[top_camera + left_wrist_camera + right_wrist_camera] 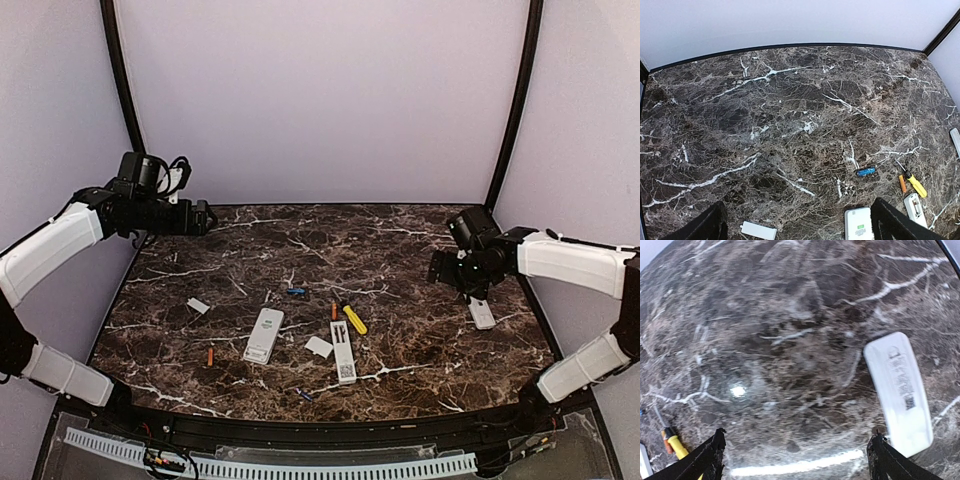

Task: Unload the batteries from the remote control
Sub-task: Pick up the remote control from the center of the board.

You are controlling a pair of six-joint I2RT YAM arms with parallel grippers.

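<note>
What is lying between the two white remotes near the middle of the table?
A small flat white cover lies there, nearer the right remote than the left remote. The top external view shows it.

- Right wrist view blurred; print on the remote [900,390] unreadable.
- Tool [676,445] cut by its lower edge (yellow handle only partly shown).
- Left wrist view: bottom edge cuts a second remote [858,225] and a cover [758,231].
- Top view: dark speck [305,394] too small to tell.
</note>
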